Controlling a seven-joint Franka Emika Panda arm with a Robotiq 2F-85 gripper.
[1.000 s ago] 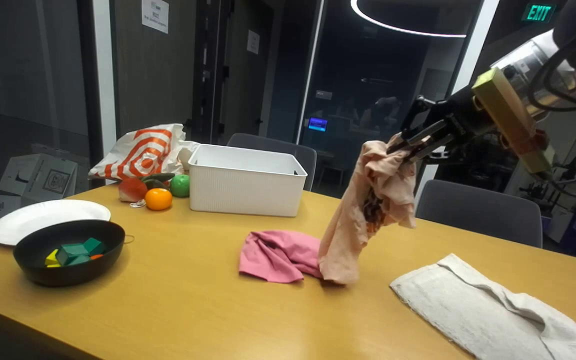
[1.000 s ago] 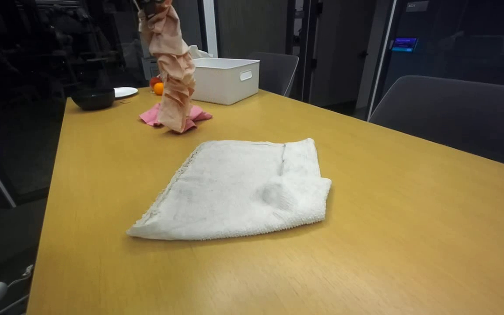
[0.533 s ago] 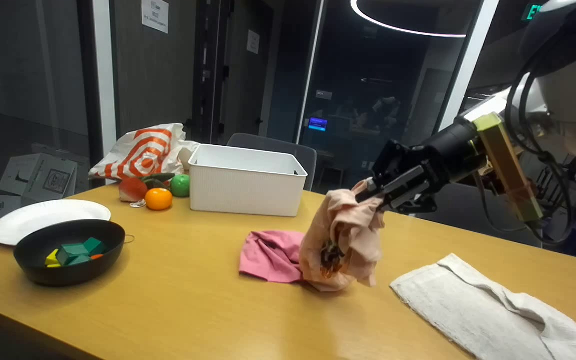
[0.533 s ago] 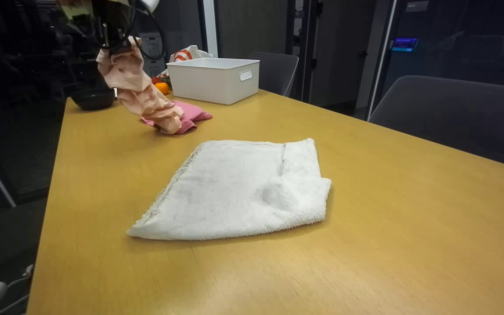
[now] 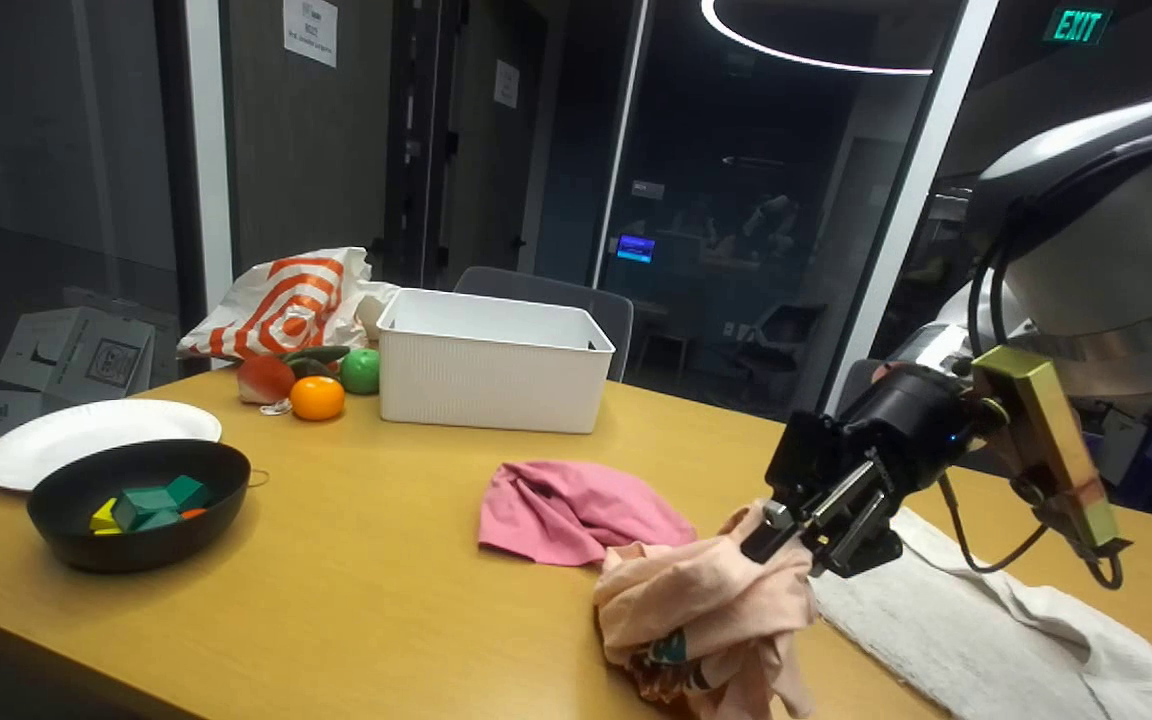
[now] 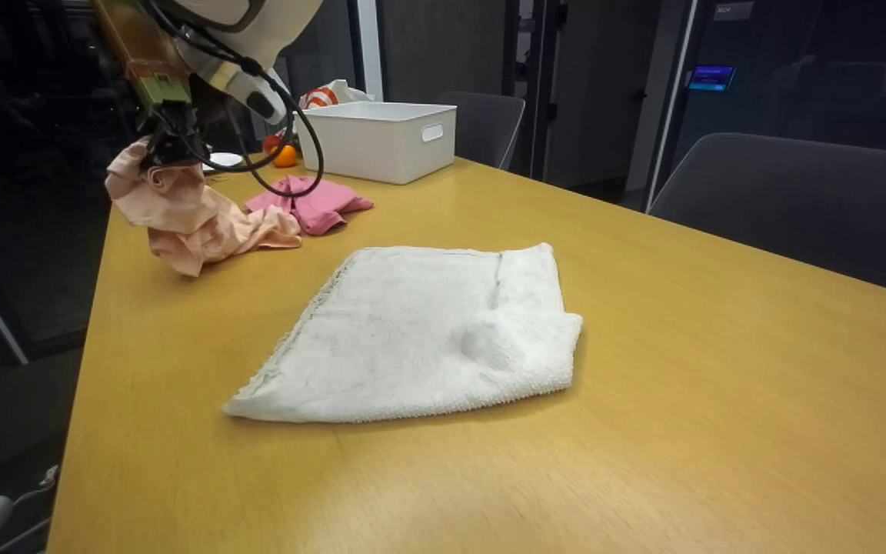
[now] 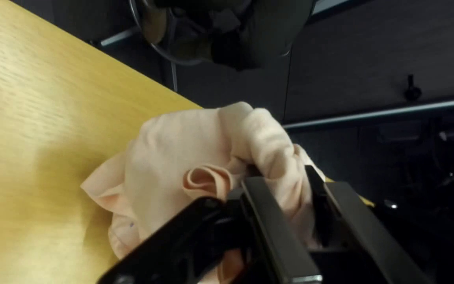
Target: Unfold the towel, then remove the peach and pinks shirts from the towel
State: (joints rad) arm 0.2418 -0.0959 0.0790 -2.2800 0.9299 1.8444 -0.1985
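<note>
My gripper (image 5: 786, 535) is opening to let go of the peach shirt (image 5: 701, 590), still bunched between its fingers, its lower part resting on the table. In the wrist view, peach cloth (image 7: 179, 138) passes between the fingers (image 7: 286, 181). The shirt also hangs below the gripper in an exterior view (image 6: 189, 211). The pink shirt (image 5: 566, 510) lies crumpled on the table just behind the peach one; it also shows in an exterior view (image 6: 328, 204). The white towel (image 6: 412, 331) lies on the table apart from both shirts, one edge folded over; the arm partly covers it in an exterior view (image 5: 946, 610).
A white bin (image 5: 491, 380) stands at the back, with a plastic bag (image 5: 286, 305), an orange (image 5: 317, 398) and other produce beside it. A black pan (image 5: 136, 550) with colored blocks and a white plate (image 5: 86, 435) stand at the far end. Chairs (image 6: 804, 200) line the table (image 6: 681, 462).
The gripper has come down with the peach shirt and moved toward the table's near edge, away from the pink shirt. The shirt's lower part now bunches on the table. Towel and pink shirt stay put.
</note>
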